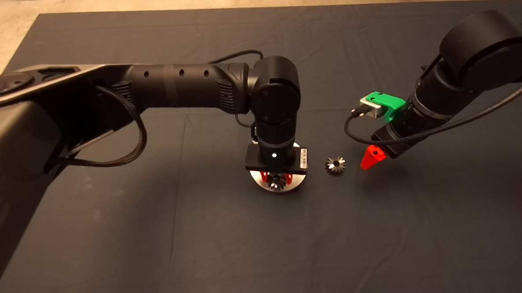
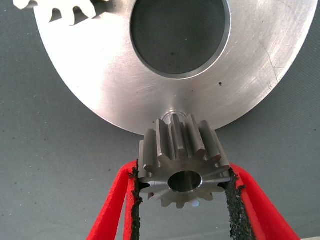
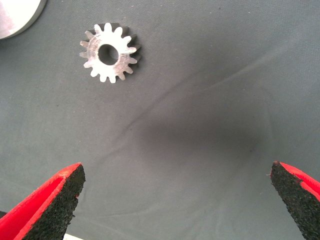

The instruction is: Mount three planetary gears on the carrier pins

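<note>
The silver carrier disc [image 2: 100,75] lies at mid-mat, under my left gripper [image 1: 278,180]. That gripper is shut on one planetary gear [image 2: 182,170], held tilted at the disc's near rim, just in front of a carrier pin [image 2: 174,114]. Another planetary gear [image 2: 60,11] sits on the disc's far side, mostly cut off. A third planetary gear [image 1: 335,165] lies flat on the mat to the right of the disc. My right gripper [image 3: 175,200] hovers open just right of this loose gear [image 3: 110,52], with nothing between its fingers [image 3: 55,200].
The dark mat [image 1: 203,237] has wide free room in front of and behind the disc. The left arm [image 1: 174,86] stretches across the mat's left half. Bare floor [image 1: 1,39] shows beyond the mat's far left corner.
</note>
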Controlling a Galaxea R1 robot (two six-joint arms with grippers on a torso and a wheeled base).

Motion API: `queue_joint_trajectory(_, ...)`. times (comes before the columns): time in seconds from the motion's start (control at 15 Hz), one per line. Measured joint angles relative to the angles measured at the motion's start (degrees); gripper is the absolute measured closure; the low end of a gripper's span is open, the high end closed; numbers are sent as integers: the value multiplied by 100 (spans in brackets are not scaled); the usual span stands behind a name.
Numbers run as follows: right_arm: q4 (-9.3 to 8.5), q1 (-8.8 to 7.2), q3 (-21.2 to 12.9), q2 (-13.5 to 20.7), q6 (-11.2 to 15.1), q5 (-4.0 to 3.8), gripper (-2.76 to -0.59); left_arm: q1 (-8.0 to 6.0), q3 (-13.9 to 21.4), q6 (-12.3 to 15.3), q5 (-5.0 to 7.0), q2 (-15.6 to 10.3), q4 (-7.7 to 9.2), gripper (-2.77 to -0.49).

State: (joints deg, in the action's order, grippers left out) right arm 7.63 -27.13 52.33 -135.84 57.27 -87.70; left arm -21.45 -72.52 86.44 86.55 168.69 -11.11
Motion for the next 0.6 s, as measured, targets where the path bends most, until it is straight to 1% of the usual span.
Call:
queue_joint_trajectory(0.27, 0, 1, 0, 0, 0, 2, -276, 3, 221, 110, 71, -4, 11, -90)
queue_joint_trajectory(0.6, 0, 1, -5, 30, 0, 2, -276, 1, 240, 104, 47, -11, -5, -90)
